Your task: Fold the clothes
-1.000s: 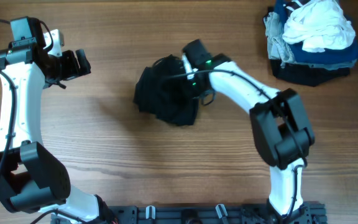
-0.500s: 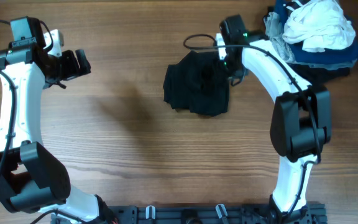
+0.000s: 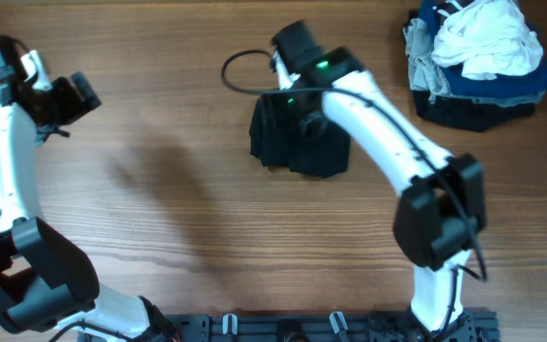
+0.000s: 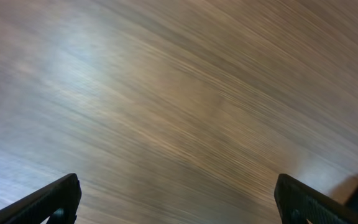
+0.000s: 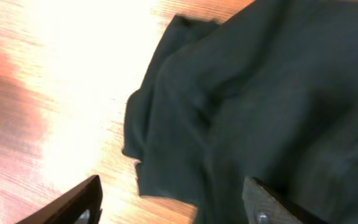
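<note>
Black garment [image 5: 260,106] lies crumpled right under the right claw [image 5: 174,205], jaws wide and empty, its rumpled edge giving onto bare table [image 5: 55,93]. Well aside, the left claw [image 4: 185,208] gapes wide over open wood; farthest off sits the clothes pile [image 3: 478,57].

The left arm [image 3: 12,142] and the right arm [image 3: 378,123] are built of white links and black joint housings, a thin black cable [image 3: 223,72] is looped beside green lights [image 3: 323,66], and black fingers [image 5: 73,202] are seen on the right gripper [image 5: 173,202].
</note>
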You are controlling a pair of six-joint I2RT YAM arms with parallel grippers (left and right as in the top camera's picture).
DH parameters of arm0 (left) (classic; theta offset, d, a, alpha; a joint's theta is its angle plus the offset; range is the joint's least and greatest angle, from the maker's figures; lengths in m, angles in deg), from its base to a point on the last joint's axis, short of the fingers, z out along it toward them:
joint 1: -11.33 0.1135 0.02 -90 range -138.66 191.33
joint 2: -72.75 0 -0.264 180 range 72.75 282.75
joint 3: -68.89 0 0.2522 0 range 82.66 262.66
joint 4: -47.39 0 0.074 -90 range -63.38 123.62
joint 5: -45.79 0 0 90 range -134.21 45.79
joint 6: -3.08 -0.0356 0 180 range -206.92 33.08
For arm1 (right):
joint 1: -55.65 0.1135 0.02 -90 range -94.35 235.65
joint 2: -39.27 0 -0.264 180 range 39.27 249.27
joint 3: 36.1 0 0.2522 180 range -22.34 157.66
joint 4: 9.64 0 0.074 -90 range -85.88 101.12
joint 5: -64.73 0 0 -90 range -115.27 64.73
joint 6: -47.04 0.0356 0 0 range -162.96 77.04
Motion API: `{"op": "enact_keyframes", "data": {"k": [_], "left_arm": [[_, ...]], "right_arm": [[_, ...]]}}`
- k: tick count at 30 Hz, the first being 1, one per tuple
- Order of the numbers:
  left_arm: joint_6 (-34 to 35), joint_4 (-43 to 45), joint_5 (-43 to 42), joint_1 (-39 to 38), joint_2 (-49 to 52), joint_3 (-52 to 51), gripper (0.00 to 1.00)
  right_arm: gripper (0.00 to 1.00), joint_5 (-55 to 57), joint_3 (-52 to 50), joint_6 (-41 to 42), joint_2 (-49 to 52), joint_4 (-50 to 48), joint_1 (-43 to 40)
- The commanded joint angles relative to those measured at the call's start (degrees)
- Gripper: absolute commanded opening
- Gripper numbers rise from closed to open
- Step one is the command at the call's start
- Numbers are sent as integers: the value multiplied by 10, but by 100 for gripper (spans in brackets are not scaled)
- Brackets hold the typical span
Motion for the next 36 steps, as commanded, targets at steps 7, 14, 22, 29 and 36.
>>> {"op": "enact_keyframes", "data": {"k": [7,14,22,29,36], "left_arm": [[12,-1,5,31,5,-3,100],[12,-11,5,31,5,-3,100],[13,-16,5,31,5,-3,100],[13,-20,5,31,5,-3,100],[13,-30,5,30,5,-3,100]], "right_arm": [[88,63,-7,88,108,-94,9],[93,97,-7,98,132,-137,11],[79,108,-7,99,176,-148,24],[69,122,-8,98,214,-125,24],[28,157,-9,61,214,-58,18]]}}
